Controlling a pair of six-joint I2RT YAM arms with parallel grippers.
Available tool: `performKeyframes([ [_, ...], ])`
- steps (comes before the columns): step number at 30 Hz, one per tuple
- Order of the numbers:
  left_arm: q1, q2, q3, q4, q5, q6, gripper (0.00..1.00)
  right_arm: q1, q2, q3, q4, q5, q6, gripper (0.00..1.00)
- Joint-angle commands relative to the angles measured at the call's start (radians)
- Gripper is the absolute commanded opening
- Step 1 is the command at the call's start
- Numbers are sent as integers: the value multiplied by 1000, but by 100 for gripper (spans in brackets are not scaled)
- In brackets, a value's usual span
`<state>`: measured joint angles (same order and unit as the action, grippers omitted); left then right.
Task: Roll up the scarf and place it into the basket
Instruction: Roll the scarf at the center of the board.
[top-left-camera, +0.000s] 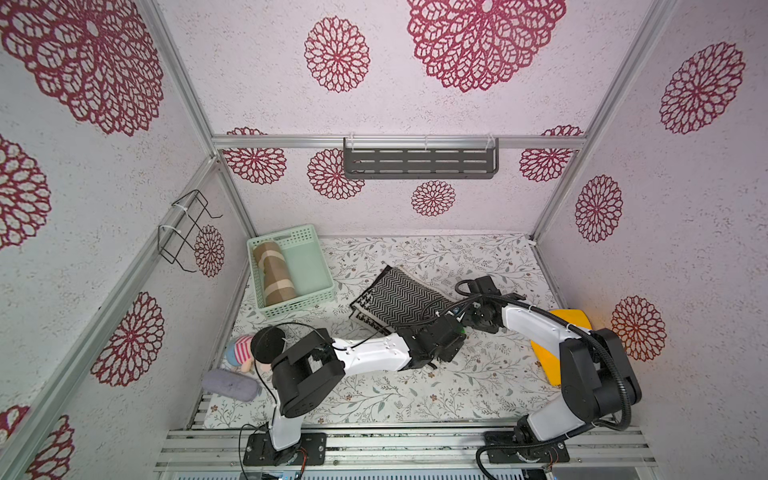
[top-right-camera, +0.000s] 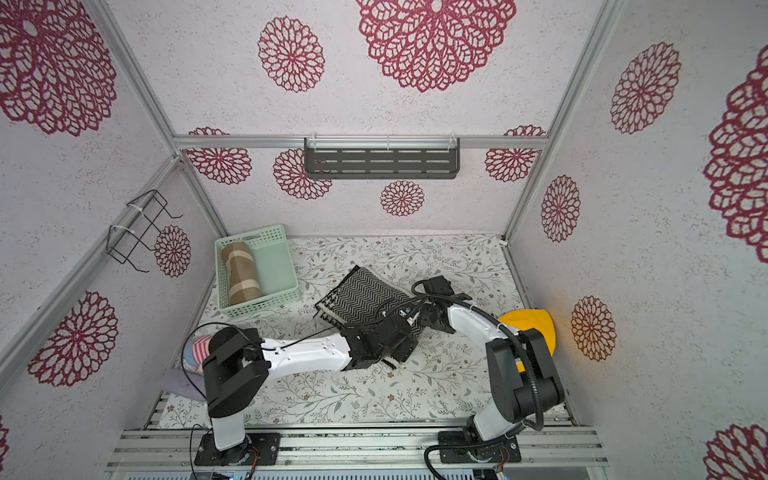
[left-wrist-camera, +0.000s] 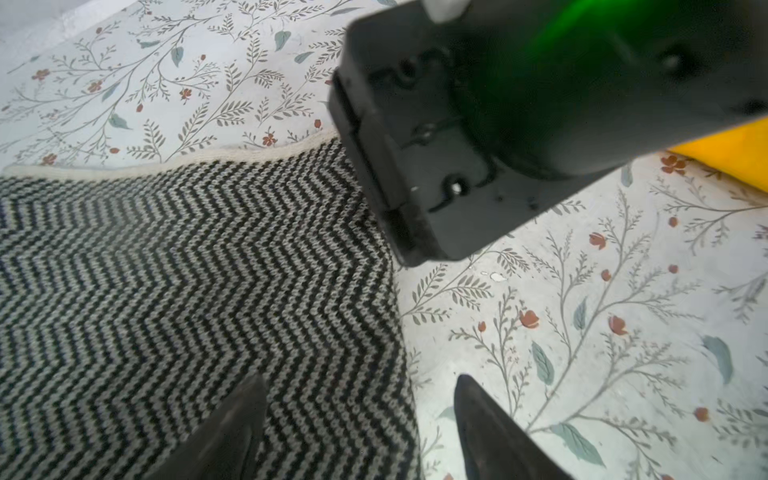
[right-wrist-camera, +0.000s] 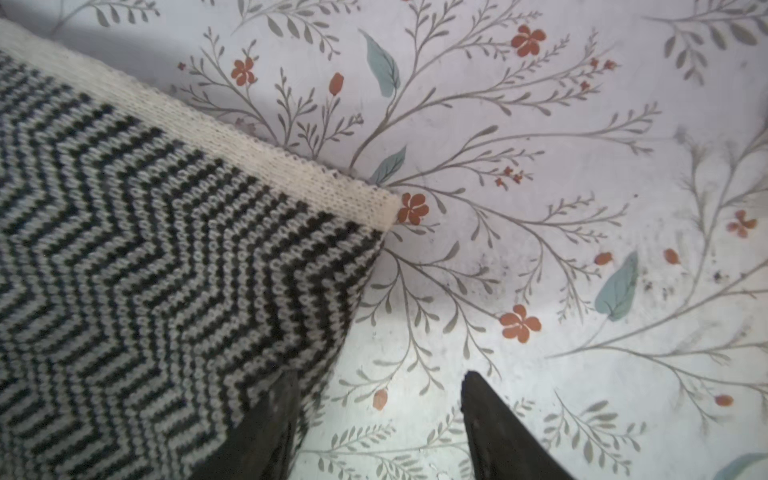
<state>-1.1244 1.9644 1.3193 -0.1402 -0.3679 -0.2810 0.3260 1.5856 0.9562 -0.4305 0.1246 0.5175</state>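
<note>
The knitted black-and-white zigzag scarf, cream-bordered and folded flat, lies beneath both pincers. The left gripper is spread astride its edge, and the right gripper is spread beside its corner. The perforated mint plastic basket sits well apart from both.

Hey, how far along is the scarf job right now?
Done: a brown roll already lies in the basket. In hand: nothing gripped; the left gripper and right gripper stand open at the edge of the black-and-white scarf, folded flat on the table. Left: rolling it and placing it in the basket.
</note>
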Motion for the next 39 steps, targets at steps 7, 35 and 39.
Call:
performKeyframes([
  [7, -25, 125, 84, -137, -128, 69, 75, -45, 71, 70, 65, -58, -56, 64],
  [35, -74, 24, -116, -337, -60, -88, 49, -24, -72, -220, 128, -319, 89, 55],
  [39, -74, -75, -206, -332, -24, -126, 30, 11, -149, -231, 80, -282, 107, 55],
])
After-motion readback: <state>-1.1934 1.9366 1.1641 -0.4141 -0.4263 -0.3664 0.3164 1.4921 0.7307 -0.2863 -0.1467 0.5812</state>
